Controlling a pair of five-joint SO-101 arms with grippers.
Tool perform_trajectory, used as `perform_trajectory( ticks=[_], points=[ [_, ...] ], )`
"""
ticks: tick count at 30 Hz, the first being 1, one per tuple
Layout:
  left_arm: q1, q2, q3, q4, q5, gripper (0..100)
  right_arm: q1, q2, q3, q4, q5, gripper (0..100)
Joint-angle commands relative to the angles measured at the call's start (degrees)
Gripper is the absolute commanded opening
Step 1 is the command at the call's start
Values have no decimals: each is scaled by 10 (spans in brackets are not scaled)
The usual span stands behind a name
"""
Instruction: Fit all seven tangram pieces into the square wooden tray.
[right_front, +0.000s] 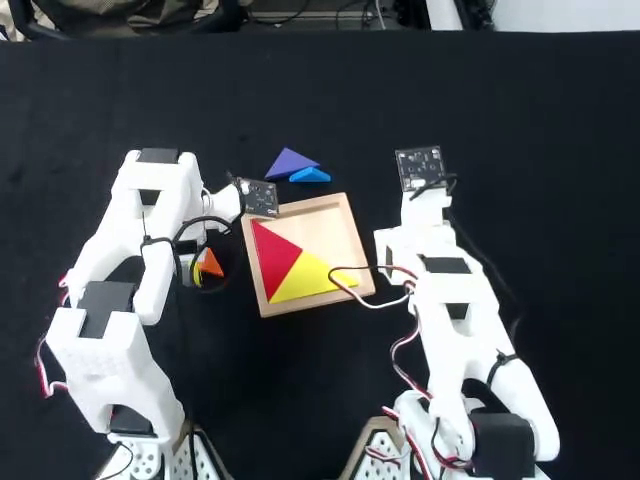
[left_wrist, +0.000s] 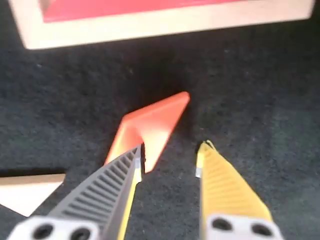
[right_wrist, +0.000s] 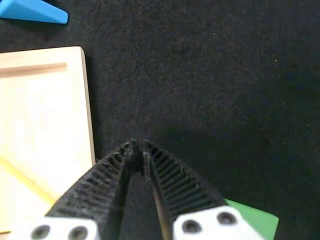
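Note:
The square wooden tray (right_front: 345, 228) lies mid-table holding a red triangle (right_front: 272, 250) and a yellow triangle (right_front: 305, 278). An orange parallelogram (right_front: 209, 265) lies on the black cloth just left of the tray, seen close as the orange parallelogram (left_wrist: 150, 129) in the left wrist view. My left gripper (left_wrist: 170, 152) is open low over it, one fingertip at its edge. A pale wooden-coloured piece (left_wrist: 27, 189) lies beside it. Purple (right_front: 290, 161) and blue (right_front: 310, 176) pieces lie beyond the tray. My right gripper (right_wrist: 139, 150) is shut and empty beside the tray's right rim (right_wrist: 88, 100). A green piece (right_wrist: 255, 220) peeks behind it.
Black cloth covers the table, with open room to the far right and the near middle. The blue piece (right_wrist: 35, 12) lies off the tray's far corner. Cables run from both arms near the tray's front edge.

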Motion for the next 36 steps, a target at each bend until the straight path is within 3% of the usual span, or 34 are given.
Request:
perform_trajectory(
  ticks=[1, 14, 28, 33, 36],
  points=[
    [5, -4, -53, 29, -30, 202, 8, 1, -7, -11, 7, 11],
    [-5, 4, 22, -112, -35, 207, 8, 1, -7, -11, 7, 11],
    [-44, 4, 32, -111, -69, 207, 7, 1, -7, -12, 7, 11],
    [-31, -4, 18, -112, -5, 207, 7, 2, -7, -14, 7, 12],
    [-29, -19, 7, -76, -3, 207, 7, 2, -4, -24, 7, 12]
  ],
)
